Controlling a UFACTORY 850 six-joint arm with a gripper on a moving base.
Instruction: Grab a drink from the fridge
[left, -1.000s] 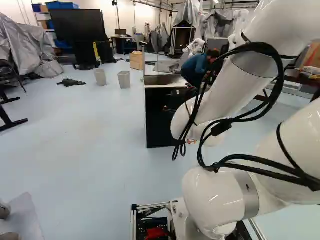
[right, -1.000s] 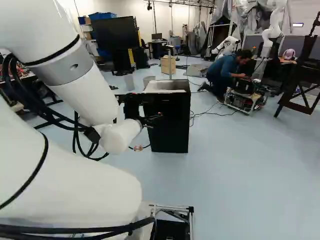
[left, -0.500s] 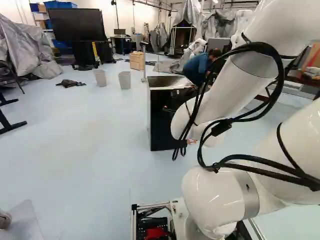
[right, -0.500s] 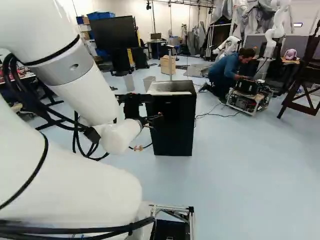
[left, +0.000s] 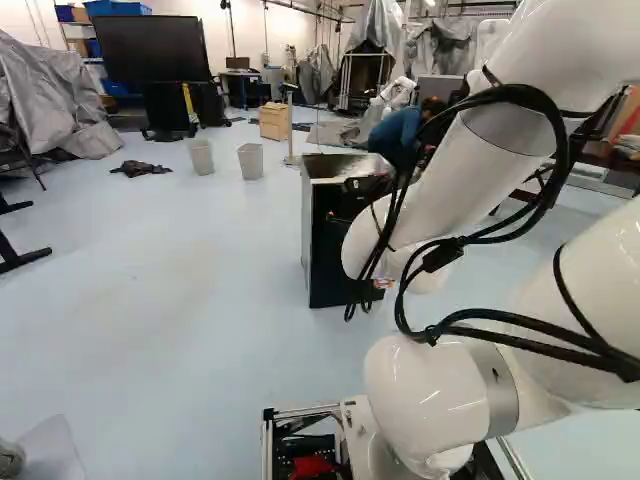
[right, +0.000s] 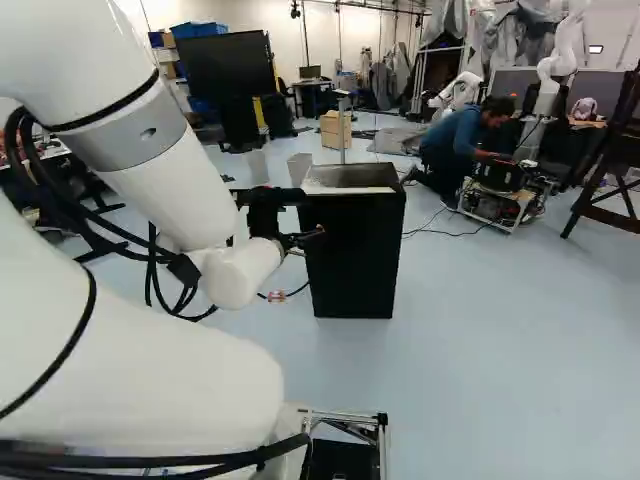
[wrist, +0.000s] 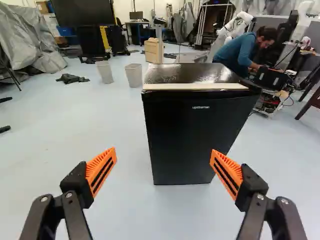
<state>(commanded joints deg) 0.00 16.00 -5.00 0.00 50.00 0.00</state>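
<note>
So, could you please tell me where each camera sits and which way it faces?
Left base view: on the base, behind and left of the arm, facing ahead and slightly down; the arm fills its right side.
Right base view: behind and right of the arm, facing likewise; the arm fills its left.
Wrist view: on the wrist, facing along the open gripper toward the fridge; two fingers show.
Shared: all three show this fridge.

A small bin (wrist: 104, 73) stands near another bin (wrist: 134, 75) on the pale blue floor (left: 150, 250). A wooden box (wrist: 152, 51) is farther back. A dark, crumpled cloth (wrist: 72, 78) lies near a big grey sheet (wrist: 25, 42). A big black screen (left: 155, 48) stands behind.
</note>
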